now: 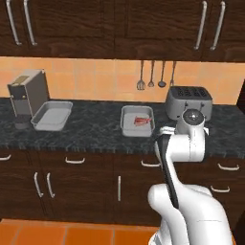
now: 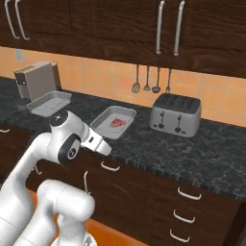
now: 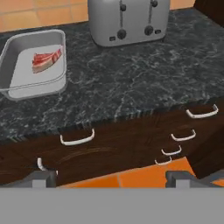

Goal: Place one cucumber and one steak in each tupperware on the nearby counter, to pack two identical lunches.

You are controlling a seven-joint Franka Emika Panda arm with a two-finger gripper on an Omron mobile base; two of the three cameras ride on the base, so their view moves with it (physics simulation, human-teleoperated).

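I see the fingers [image 3: 109,177] spread wide and released, grasping nothing, their two dark tips at the bottom of the hand view over the drawer fronts and orange floor. In the left base view, one tupperware [image 1: 137,128] sits at centre frame on the desk [image 1: 91,129] with a steak [image 1: 141,120] lying inside it; the hand view shows that steak [image 3: 46,60] at upper left. A second tupperware [image 1: 51,116] rests at left of the frame, just beside a grey coffee machine [image 1: 27,95]. The silver toaster [image 1: 189,101] stands right of the middle tray. I cannot spot any cucumber
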